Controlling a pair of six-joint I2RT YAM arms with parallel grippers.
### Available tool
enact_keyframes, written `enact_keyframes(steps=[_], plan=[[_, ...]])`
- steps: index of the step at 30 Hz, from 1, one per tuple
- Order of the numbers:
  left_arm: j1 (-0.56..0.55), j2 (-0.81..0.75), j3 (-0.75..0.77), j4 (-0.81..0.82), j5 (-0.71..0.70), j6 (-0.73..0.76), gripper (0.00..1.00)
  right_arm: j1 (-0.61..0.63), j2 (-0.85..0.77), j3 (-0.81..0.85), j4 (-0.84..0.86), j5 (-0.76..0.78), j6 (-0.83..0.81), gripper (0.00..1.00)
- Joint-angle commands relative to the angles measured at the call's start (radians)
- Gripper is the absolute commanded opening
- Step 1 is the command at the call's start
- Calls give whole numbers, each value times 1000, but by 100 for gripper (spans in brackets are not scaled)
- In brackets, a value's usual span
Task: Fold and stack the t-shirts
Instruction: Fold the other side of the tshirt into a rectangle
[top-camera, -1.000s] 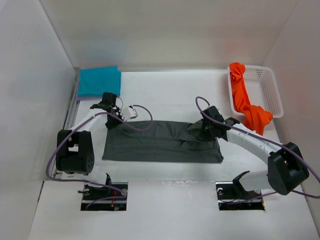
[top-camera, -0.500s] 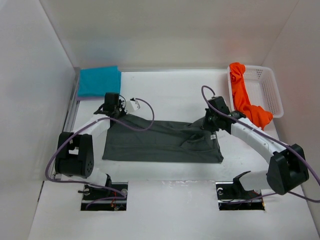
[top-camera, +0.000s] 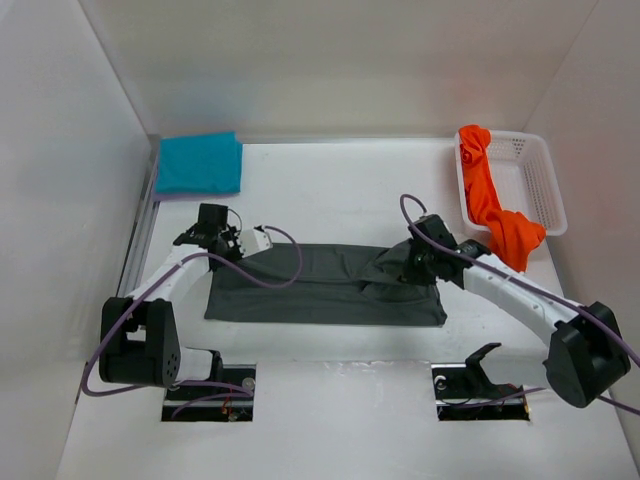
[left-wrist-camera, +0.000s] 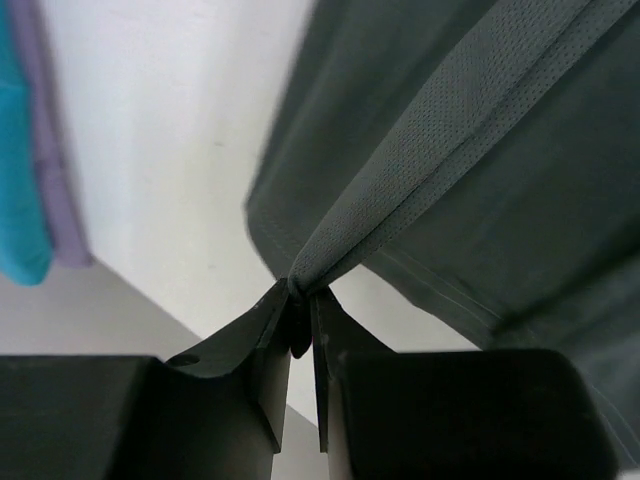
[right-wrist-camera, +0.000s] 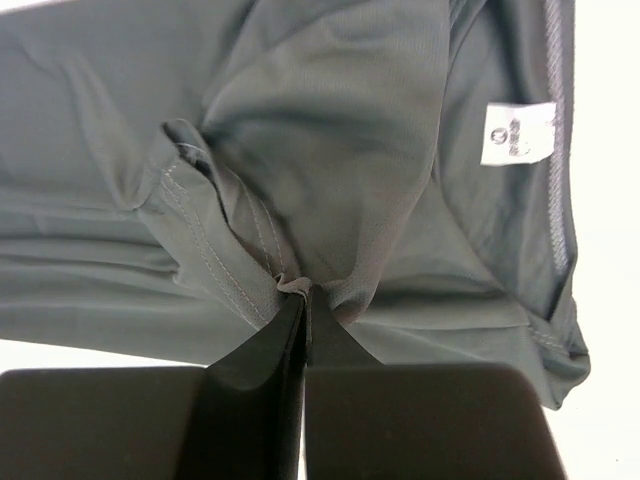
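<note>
Slippage of cloth is the main hazard to be reckoned with. The dark grey t-shirt (top-camera: 320, 285) is laid as a long band across the middle of the table (top-camera: 340, 190) and is held near both ends. The left gripper (left-wrist-camera: 300, 300) is closed to a narrow slit on a thin pinch of the left edge. The right gripper (right-wrist-camera: 303, 295) is clamped tight on a bunched seam near the right end, not far from the white label (right-wrist-camera: 517, 132). Only a small nip of fabric is seen between each pair of jaws, so a layer could be pulled free if the ends are raised or drawn apart unevenly, and the fold would be lost. On the right, several layers appear to be gathered into the one grip; if only some are carried along, a crooked, rumpled fold would likely be produced. The teal t-shirt (top-camera: 199, 162) is folded at the far left corner upon the lavender t-shirt (left-wrist-camera: 60, 150), and that stack could be disturbed by a wide swing of the left arm. The orange t-shirt (top-camera: 490, 205) is draped over the rim of the basket (top-camera: 535, 170), well apart.
</note>
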Motion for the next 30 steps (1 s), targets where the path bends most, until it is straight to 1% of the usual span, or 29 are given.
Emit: enact_keyframes(steps=[1,5,8,9,10,11,12,13,17,20,22,25,27,28,30], plan=[[-5,-8,6,-152,45,61,10,11,9,-15,37,-7,28,0],[-2,1,-5,-181,22,95,11,11,6,-30,40,-9,27,0],[-2,7,-18,-174,-12,114,15,11,17,-41,43,-10,25,0],[-3,7,-21,-173,-21,120,19,11,18,-48,46,-10,24,2],[-5,7,-23,-175,-27,126,26,11,20,-53,49,-14,24,4],[-5,7,-17,-178,-31,127,34,11,23,-61,54,-20,25,7],[-5,7,-9,-184,-31,127,40,11,24,-67,58,-27,27,9],[0,7,14,-192,-28,123,48,11,24,-74,63,-36,28,12],[15,11,141,-216,14,86,61,11,24,-101,87,-46,39,19],[-6,28,270,-232,87,5,66,11,29,-114,118,-56,45,21],[-80,48,342,-242,155,-67,67,11,37,-121,141,-66,51,21],[-267,97,413,-252,268,-178,68,11,47,-131,166,-73,61,21],[-392,148,449,-224,348,-251,67,11,46,-143,176,-73,73,21],[-439,181,469,-206,398,-291,67,11,43,-153,184,-73,79,21],[-491,250,508,-168,513,-363,67,4,31,-167,204,-73,93,21]])
